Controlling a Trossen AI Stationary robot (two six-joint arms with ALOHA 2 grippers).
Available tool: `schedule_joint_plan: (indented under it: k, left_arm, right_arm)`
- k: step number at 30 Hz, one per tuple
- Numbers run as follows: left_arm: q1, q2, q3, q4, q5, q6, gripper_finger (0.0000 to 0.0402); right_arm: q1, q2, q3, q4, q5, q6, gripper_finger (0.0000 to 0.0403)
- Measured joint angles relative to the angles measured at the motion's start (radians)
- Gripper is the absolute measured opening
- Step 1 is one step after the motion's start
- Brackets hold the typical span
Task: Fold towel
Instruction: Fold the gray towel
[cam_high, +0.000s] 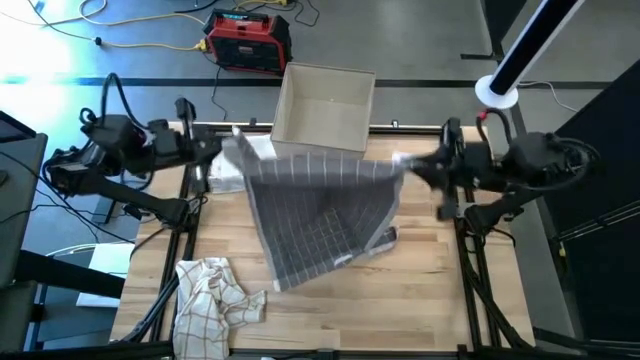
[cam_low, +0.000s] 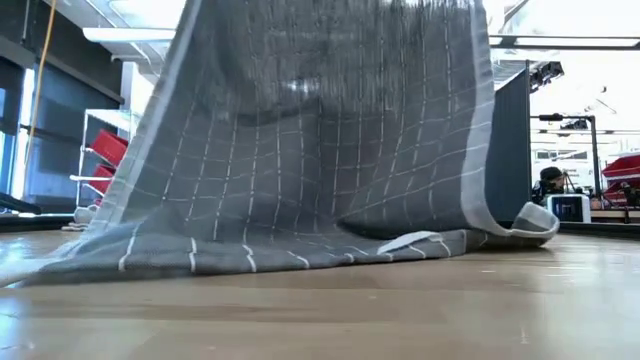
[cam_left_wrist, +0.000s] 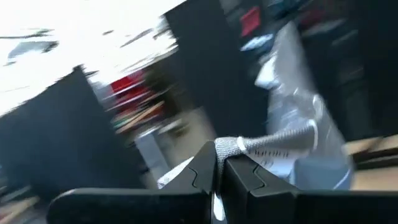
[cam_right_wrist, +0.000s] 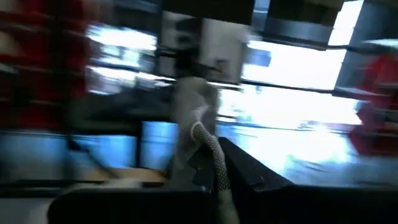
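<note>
Grey checked towel hangs stretched btwn both arms over the table, far-centre; its lower edge drags on the wood. Left gripper at far left w/ jaws clenched on one top corner; right gripper at far right, jaws clenched on the other corner. Cardboard box sits at the table's far edge. Crumpled white plaid cloth lies near-left, apart from the towel.
</note>
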Motion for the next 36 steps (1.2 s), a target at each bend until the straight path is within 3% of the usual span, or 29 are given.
schedule_joint_plan:
  k: [3, 6, 9, 13, 22, 30, 33, 36]
  left_arm:
    - [-0.030, -0.001, 0.000, 0.046, 0.179, -0.091, 0.0000]
    - [-0.078, 0.006, 0.000, 0.123, 0.319, -0.157, 0.0000]
    - [-0.143, 0.020, 0.000, 0.214, 0.376, -0.185, 0.0000]
    - [-0.234, 0.047, 0.000, 0.337, 0.378, -0.167, 0.0000]
    - [-0.339, 0.101, 0.008, 0.589, 0.341, -0.109, 0.0000]
    - [-0.368, 0.162, 0.139, 0.595, 0.299, -0.079, 0.0000]
    - [-0.381, 0.182, 0.159, 0.535, 0.266, -0.061, 0.0000]
    - [-0.384, 0.189, 0.167, 0.473, 0.149, -0.031, 0.0000]
  right_arm:
    - [0.044, 0.002, 0.000, 0.018, -0.167, 0.073, 0.0000]
    - [0.111, 0.012, 0.000, 0.067, -0.261, 0.115, 0.0000]
    - [0.203, 0.032, 0.000, 0.148, -0.283, 0.098, 0.0000]
    - [0.336, 0.066, 0.000, 0.315, -0.282, 0.013, 0.0000]
    - [0.604, 0.078, -0.001, 0.605, -0.086, -0.304, 0.0000]
    - [0.817, 0.077, 0.063, 0.708, -0.124, -0.625, 0.0000]
    - [0.873, 0.087, 0.093, 0.705, -0.024, -0.702, 0.0000]
    - [0.884, 0.093, 0.096, 0.677, 0.220, -0.675, 0.0000]
